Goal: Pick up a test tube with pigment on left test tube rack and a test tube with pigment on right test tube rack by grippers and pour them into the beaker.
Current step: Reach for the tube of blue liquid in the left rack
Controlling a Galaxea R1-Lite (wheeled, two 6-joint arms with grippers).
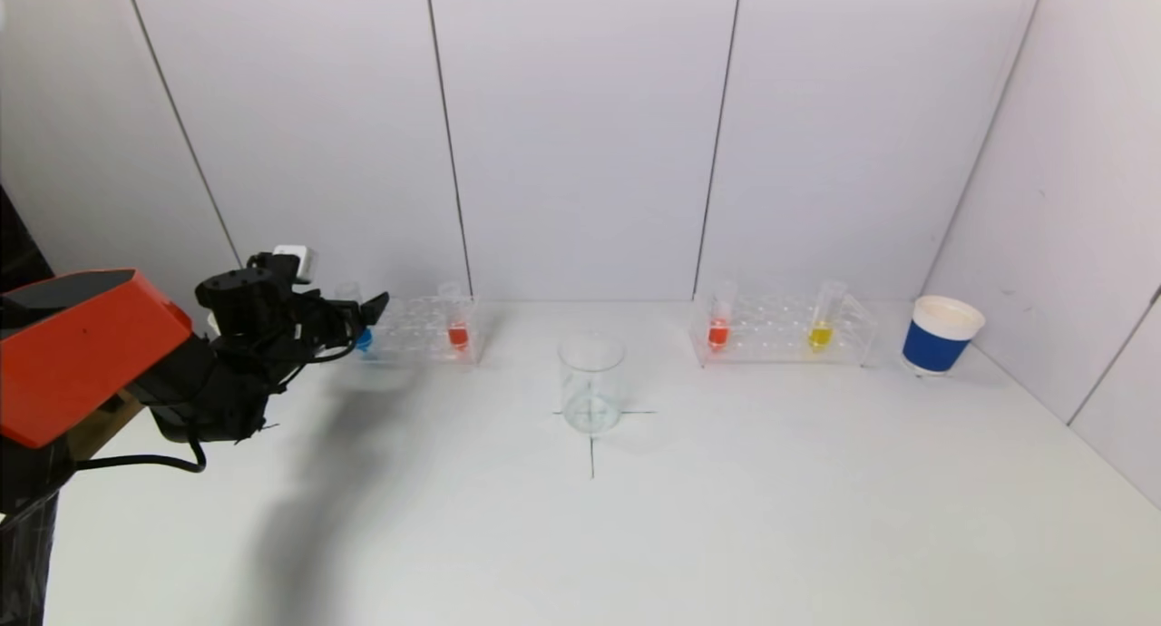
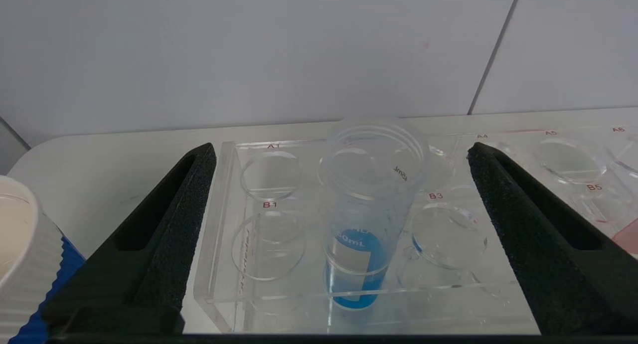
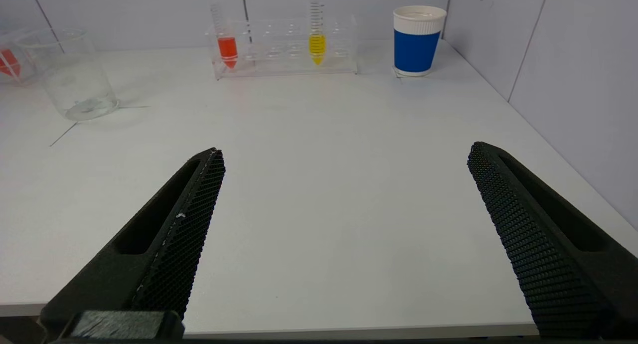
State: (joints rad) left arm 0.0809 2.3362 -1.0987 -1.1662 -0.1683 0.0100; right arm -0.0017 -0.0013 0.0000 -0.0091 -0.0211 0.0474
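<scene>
My right gripper (image 3: 344,159) hangs well above the near edge of the table (image 3: 319,194), its fingers (image 3: 199,194) spread wide with nothing between them. Farther out in front of it, the beaker (image 1: 591,383) stands at the middle of the table on a marked cross.

My left gripper (image 2: 339,184) is up at the left rack (image 1: 422,329), fingers (image 2: 189,194) wide open on either side of the tube with blue pigment (image 2: 366,204), not touching it. That tube stands upright in the rack's near row, and a tube with red pigment (image 1: 457,322) stands toward the rack's other end. A white and blue paper cup (image 2: 22,264) sits just beside my left fingers.

At the back right, the right rack (image 1: 782,330) holds a red tube (image 1: 719,321) and a yellow tube (image 1: 824,318), both seated. Beyond its right end stands a blue cup (image 1: 941,335).
</scene>
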